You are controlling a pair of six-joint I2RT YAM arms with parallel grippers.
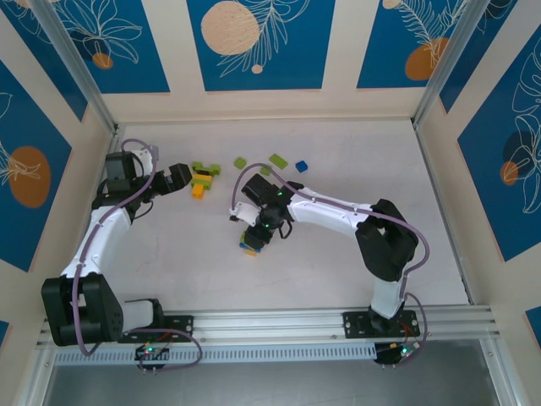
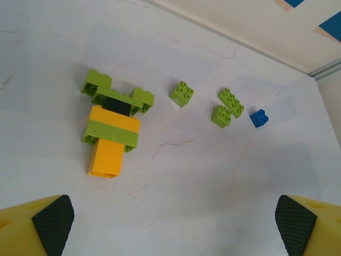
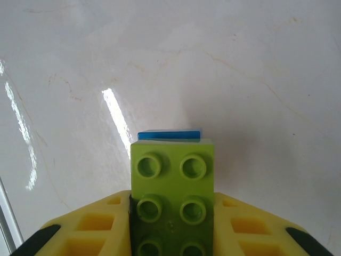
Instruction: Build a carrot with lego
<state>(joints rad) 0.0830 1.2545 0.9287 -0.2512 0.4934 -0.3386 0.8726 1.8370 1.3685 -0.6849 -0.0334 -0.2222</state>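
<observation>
two grippers, one spread wide and one clamped on a brick

one arm reaches in from the left of the white table (image 1: 338,279), and its left gripper (image 1: 179,177) has its fingers wide apart with nothing between them. in the left wrist view the left gripper (image 2: 173,226) shows a black pad (image 2: 50,224) in each lower corner, with bare table (image 2: 213,186) between.

just right of those fingers lies the half-built carrot (image 1: 203,179), flat on the table. seen from the left wrist, the half-built carrot (image 2: 112,128) has lime green pieces fanned across its top over a black piece (image 2: 121,107). below them come an orange brick, a green band and a second orange brick at the bottom end. the fingers are apart from it.

further right, near the back of the table, sit the loose bricks. a square green brick (image 2: 181,93) comes first, then another square green one (image 2: 221,116) just beside a long green brick (image 2: 230,102). a small blue brick (image 2: 259,118) comes last. from above, the blue brick (image 1: 301,166) is the rightmost of the group.

in front of them, near the middle of the table, the right gripper (image 1: 254,238) points down. in the right wrist view the right gripper (image 3: 173,229) has its yellow fingers closed on a held green brick (image 3: 173,176), studs facing the camera. a blue piece (image 3: 169,135) peeks out at the far end of it, over the glossy table (image 3: 240,64).
</observation>
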